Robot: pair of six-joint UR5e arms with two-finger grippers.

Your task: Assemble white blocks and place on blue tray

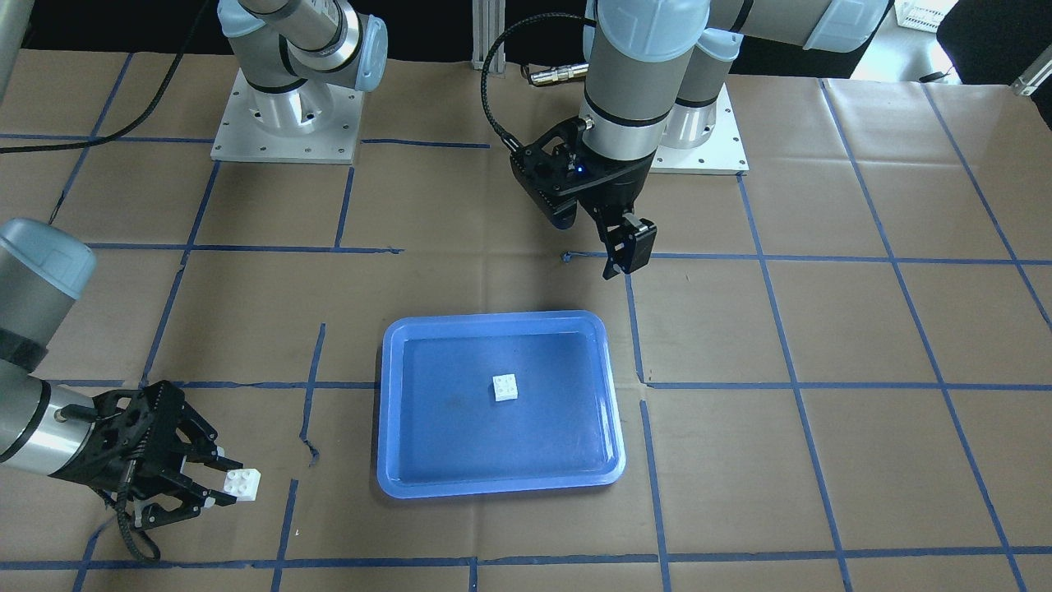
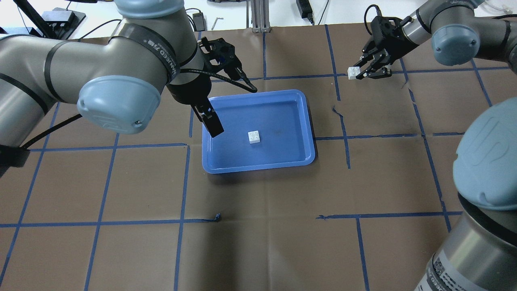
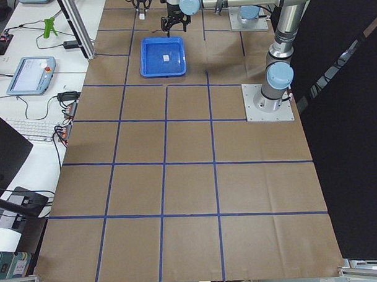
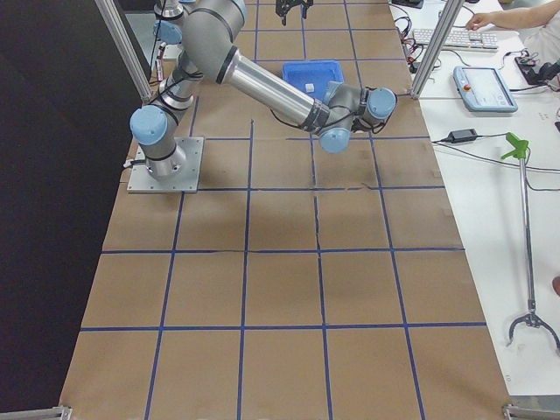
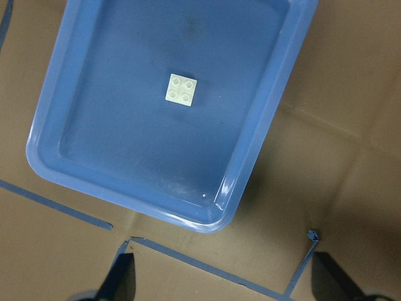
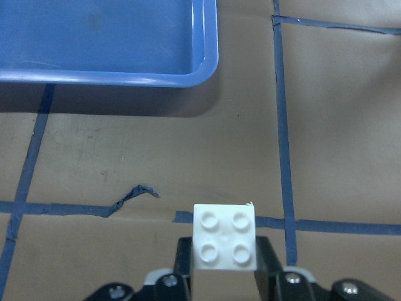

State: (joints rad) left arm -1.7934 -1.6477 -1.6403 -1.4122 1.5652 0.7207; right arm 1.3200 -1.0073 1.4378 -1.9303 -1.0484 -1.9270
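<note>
Two small white square plastic bricks well apart, near brick point(image 2: 254, 137) lying studs-up mid-floor in the rectangular blue plastic tray point(image 2: 258, 167), left gripper point(image 2: 213, 127) over the tray's left rim, fingers spread wide and empty, far brick point(image 6: 224, 235) pinched in the right gripper point(image 1: 228, 483) at far right.

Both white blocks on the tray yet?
No, one white block lies in the blue tray; the second block is off it, gripped in the right pincer.
</note>
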